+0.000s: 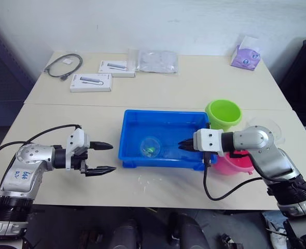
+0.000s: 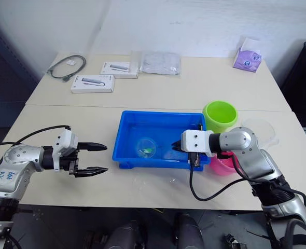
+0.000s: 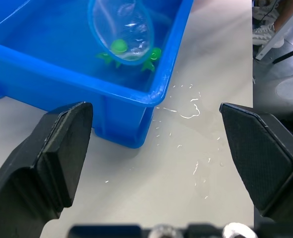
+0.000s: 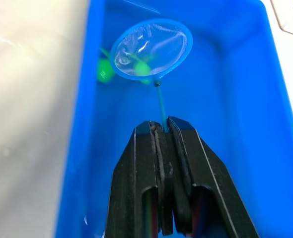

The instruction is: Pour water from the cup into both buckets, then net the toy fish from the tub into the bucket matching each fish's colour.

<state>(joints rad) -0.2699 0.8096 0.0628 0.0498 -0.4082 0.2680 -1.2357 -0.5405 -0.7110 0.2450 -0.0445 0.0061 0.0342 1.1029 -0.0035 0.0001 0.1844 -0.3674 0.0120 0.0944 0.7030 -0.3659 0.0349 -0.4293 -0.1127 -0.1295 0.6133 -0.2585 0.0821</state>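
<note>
Two small green toy fish (image 3: 119, 47) lie under the net (image 4: 151, 48), its fine-meshed round hoop low in the glossy blue tub (image 1: 135, 155), so netting is underway and next needs a scoop-and-lift toward the lime green bucket (image 1: 223, 113), the right gripper (image 4: 162, 130) pinching the thin stick, the left gripper (image 1: 102, 157) spread empty beside the tub.

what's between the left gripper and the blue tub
Bare tabletop, no object. In the left wrist view, spilled water droplets lie on it beside the tub, just ahead of the open left gripper.
</note>
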